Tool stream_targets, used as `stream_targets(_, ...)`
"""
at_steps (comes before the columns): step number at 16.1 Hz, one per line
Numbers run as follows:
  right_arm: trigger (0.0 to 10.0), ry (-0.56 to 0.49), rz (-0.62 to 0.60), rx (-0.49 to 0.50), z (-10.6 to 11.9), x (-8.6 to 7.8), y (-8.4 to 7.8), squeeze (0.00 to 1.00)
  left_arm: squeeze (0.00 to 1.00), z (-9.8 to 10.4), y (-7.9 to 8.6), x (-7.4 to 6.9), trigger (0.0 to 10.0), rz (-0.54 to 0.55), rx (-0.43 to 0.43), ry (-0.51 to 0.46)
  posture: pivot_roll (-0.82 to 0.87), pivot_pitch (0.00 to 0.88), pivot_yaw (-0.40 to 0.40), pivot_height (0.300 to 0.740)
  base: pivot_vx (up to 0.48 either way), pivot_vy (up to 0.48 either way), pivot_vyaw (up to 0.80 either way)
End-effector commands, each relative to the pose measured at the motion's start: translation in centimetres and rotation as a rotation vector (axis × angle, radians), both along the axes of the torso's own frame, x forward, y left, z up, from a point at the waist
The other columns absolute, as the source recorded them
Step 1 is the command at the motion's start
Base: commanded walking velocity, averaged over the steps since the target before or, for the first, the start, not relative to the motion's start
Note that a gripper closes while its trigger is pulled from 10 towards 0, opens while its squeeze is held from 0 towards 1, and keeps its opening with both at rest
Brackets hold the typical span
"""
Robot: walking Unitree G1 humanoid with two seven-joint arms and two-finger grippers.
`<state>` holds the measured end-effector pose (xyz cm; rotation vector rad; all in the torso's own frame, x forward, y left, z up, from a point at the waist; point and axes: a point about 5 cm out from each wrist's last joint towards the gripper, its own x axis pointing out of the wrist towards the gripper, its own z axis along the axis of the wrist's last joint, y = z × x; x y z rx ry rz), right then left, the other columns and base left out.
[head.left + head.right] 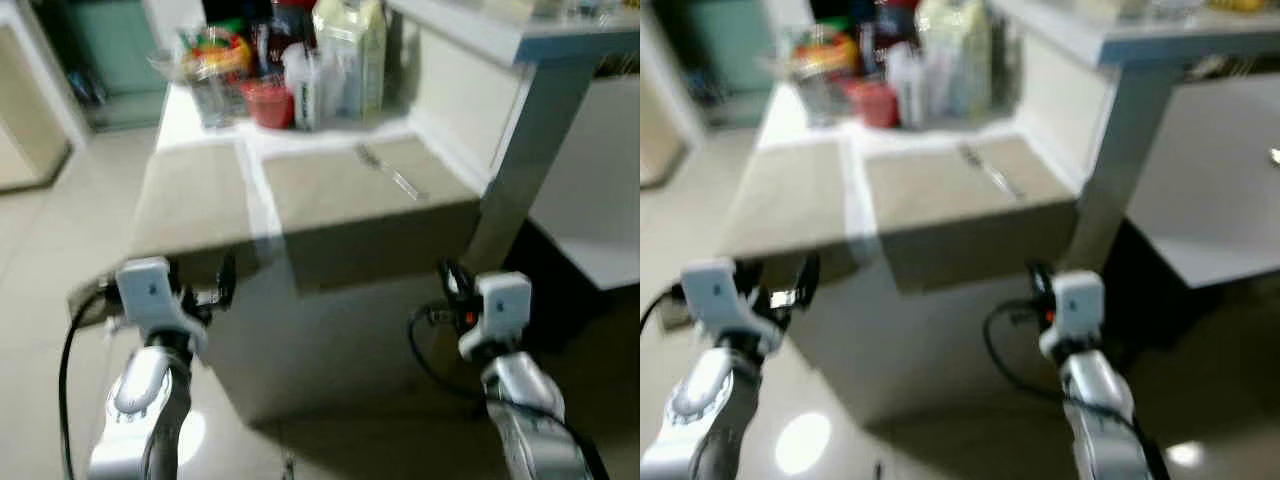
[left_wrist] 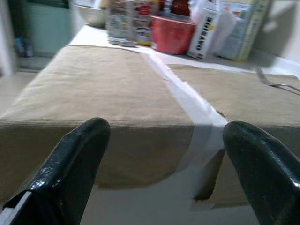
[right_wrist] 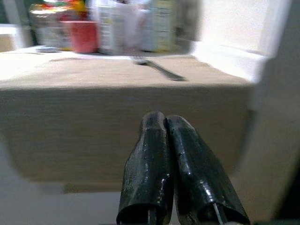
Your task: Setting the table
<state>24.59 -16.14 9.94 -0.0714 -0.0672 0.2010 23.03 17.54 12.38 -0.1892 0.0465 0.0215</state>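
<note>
White table standing on pale tiled floor, two tan placemats lying side by side, front edges hanging over. Fork lying on right-hand mat. Red cup and cartons crowding far end. Left gripper hovering before left mat, fingers spread wide, holding nothing. Right gripper hovering below right mat's edge, fingers pressed together, holding nothing.

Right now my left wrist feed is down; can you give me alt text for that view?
The left gripper, its two black fingers spread wide, faces the near edge of a tan woven placemat on the white table. A second tan placemat carries a metal fork; a red cup and cartons stand behind.
</note>
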Motion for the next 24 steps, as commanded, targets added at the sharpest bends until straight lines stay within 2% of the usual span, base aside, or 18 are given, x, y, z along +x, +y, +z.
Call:
stream_targets(1,10.0,0.005,0.016,-0.012,0.0,-0.1,0.2,0.00,0.00,-0.1,-0.2,0.3,10.0,0.004,0.008,0.012,-0.18,0.000,0.086,0.740,0.000,-0.469,0.00)
stream_targets(4,10.0,0.001,-0.001,-0.053,0.3,0.1,-0.1,0.00,0.00,0.2,-0.6,0.7,10.0,0.002,0.015,0.000,-0.18,0.000,0.080,0.740,0.000,-0.469,0.25)
stream_targets(7,10.0,-0.011,0.001,-0.041,0.5,0.3,0.1,0.00,0.00,0.3,-0.7,0.9,10.0,0.000,0.023,0.002,-0.18,0.002,0.078,0.740,0.000,-0.465,0.73)
stream_targets(9,10.0,0.007,0.008,-0.060,0.2,0.4,0.2,0.00,0.00,0.5,-0.9,1.2,10.0,-0.003,0.025,-0.005,-0.18,0.002,0.076,0.740,0.000,-0.450,0.00)
stream_targets(15,10.0,0.009,0.015,-0.092,0.2,0.9,0.3,0.00,0.00,0.7,-1.1,1.8,10.0,-0.002,0.046,-0.005,-0.17,0.003,0.071,0.740,0.000,0.000,0.00)
stream_targets(16,10.0,-0.002,0.023,-0.109,0.4,1.1,0.5,0.00,0.00,0.8,-1.3,2.0,10.0,-0.008,0.071,-0.006,-0.17,0.003,0.071,0.740,0.000,0.000,0.00)
stream_targets(18,10.0,-0.066,0.039,-0.095,2.2,2.1,1.1,0.00,0.00,1.9,-1.8,2.4,10.0,-0.031,0.110,-0.045,-0.17,0.001,0.073,0.740,0.000,0.000,0.00)
stream_targets(24,10.0,-0.121,0.062,-0.088,4.1,4.5,2.3,0.00,0.00,2.9,-2.8,2.9,10.0,-0.032,0.109,-0.080,-0.16,0.000,0.075,0.740,0.321,0.237,0.00)
